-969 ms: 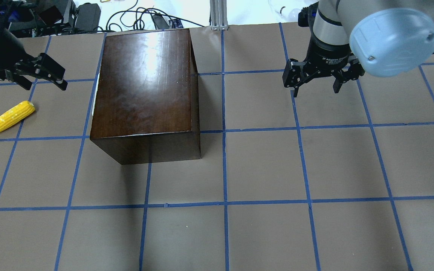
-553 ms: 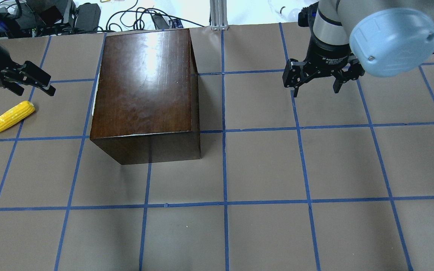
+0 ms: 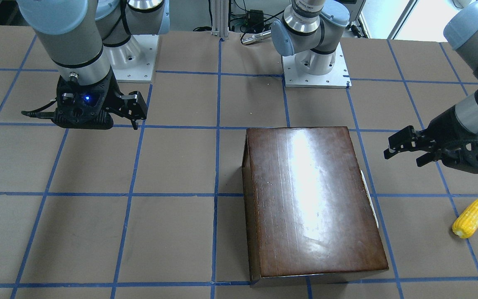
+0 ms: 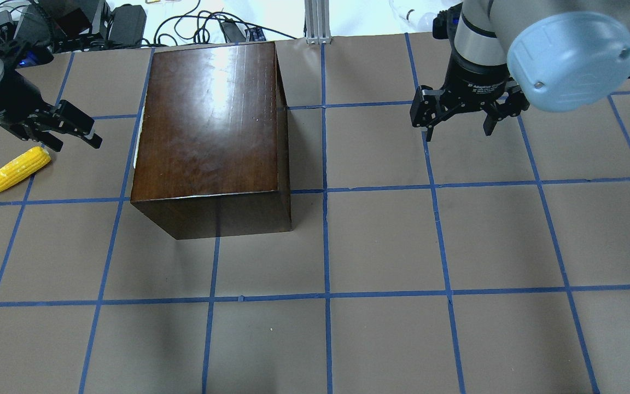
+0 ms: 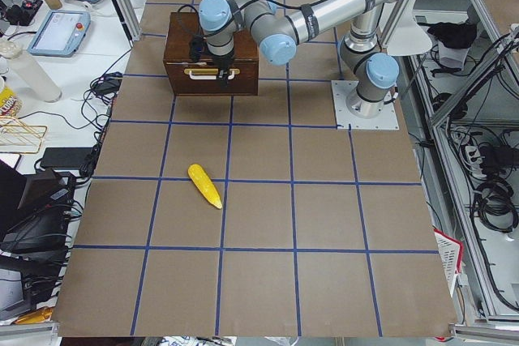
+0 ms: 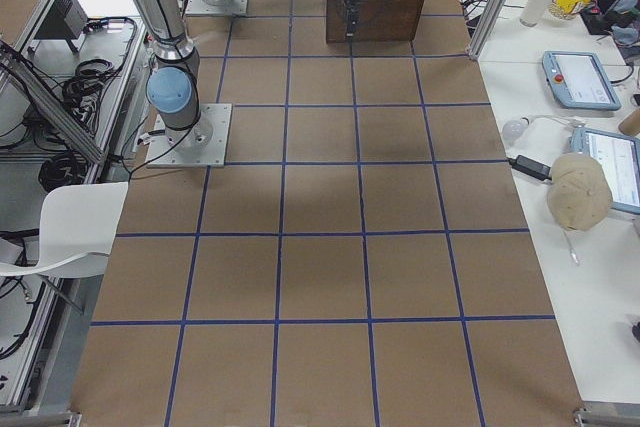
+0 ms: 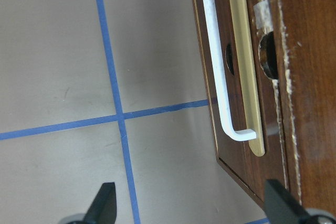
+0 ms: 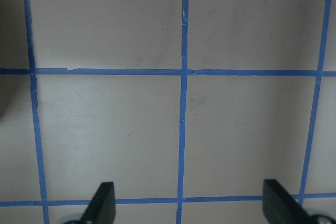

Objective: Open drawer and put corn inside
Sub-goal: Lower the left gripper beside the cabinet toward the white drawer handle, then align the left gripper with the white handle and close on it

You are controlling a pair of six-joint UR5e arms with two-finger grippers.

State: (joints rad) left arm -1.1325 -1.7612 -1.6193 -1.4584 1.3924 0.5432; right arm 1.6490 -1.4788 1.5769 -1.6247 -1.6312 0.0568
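Note:
The dark-brown wooden box (image 4: 211, 126) stands at the table's back left. Its drawer (image 7: 239, 77) is shut. The drawer's front panel and pale handle (image 7: 218, 61) face my left gripper in the left wrist view, and the handle also shows in the exterior left view (image 5: 209, 72). The yellow corn (image 4: 13, 172) lies on the table left of the box, but right of it in the front-facing view (image 3: 471, 216). My left gripper (image 4: 74, 143) is open and empty, between the corn's blunt end and the box's left face. My right gripper (image 4: 457, 131) is open and empty, hovering right of the box.
Blue tape lines grid the brown table (image 4: 380, 246). Cables and devices (image 4: 101, 22) and a metal post (image 4: 318, 22) lie beyond the far edge. Both arm bases (image 3: 313, 70) stand on the robot's side.
My left gripper drew back to the left, then came down and toward the box, ending close by the corn's blunt end. The right arm, corn and box have not moved.

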